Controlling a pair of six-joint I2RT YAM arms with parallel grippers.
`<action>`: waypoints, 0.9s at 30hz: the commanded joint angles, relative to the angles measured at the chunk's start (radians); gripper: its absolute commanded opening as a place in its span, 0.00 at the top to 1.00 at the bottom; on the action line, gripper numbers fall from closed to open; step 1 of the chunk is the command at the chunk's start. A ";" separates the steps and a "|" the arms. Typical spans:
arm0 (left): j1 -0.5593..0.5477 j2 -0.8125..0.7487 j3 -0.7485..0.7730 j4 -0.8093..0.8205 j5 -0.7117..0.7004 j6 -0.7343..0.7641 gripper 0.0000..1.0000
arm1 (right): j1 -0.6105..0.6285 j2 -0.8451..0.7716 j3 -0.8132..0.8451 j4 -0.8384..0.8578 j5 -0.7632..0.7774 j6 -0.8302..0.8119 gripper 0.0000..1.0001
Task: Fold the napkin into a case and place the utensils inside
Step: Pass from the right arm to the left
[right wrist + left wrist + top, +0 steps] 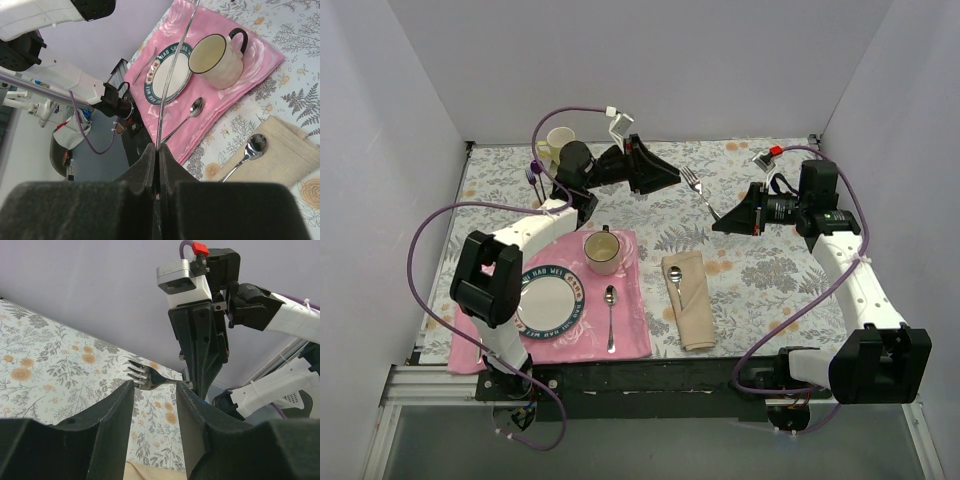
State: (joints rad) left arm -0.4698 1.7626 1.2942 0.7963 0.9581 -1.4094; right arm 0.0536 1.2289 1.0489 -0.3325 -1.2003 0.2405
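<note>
Now, your right tool pinches the fork by its handle tip, aloft over the table well behind the napkin case with the small spoon tucked in, and your left tool, jaws half-narrowed at the tines, could twist it loose by closing off-centre.

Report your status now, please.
Right gripper shut on fork, aloft. Left gripper open, near its tines. Spoon on case. Nothing blocking.
</note>
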 commanded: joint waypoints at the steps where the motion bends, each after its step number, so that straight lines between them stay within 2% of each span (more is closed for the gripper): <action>1: -0.015 0.012 0.054 -0.014 -0.062 0.015 0.63 | 0.000 -0.042 0.000 0.010 -0.051 -0.006 0.99; 13: -0.043 0.008 0.047 -0.045 -0.131 0.020 0.64 | 0.000 -0.063 -0.015 -0.003 -0.068 -0.012 0.99; 16: -0.043 0.014 0.054 -0.002 -0.114 -0.003 0.75 | 0.000 -0.063 -0.018 -0.005 -0.071 -0.014 0.99; 21: -0.047 0.029 0.063 0.024 -0.068 -0.043 1.00 | 0.002 -0.051 -0.020 0.021 -0.073 0.003 0.99; 23: -0.047 0.031 0.060 0.023 -0.044 -0.051 1.00 | 0.000 -0.048 -0.016 0.023 -0.065 0.009 0.99; 24: -0.046 0.032 0.063 0.024 -0.033 -0.048 1.00 | 0.002 -0.045 -0.016 0.020 -0.062 0.010 0.92; 25: -0.047 0.034 0.066 0.006 -0.022 -0.046 1.00 | 0.002 -0.043 -0.015 0.013 -0.059 0.011 0.79; 26: -0.046 0.035 0.070 -0.012 -0.022 -0.045 1.00 | 0.002 -0.040 -0.010 0.004 -0.048 0.008 0.49; 27: -0.044 0.037 0.074 -0.034 -0.022 -0.036 1.00 | 0.002 -0.036 -0.004 -0.032 -0.035 -0.018 0.38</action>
State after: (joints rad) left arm -0.5133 1.7962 1.3243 0.7929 0.8970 -1.4563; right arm 0.0536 1.1938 1.0309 -0.3435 -1.2369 0.2485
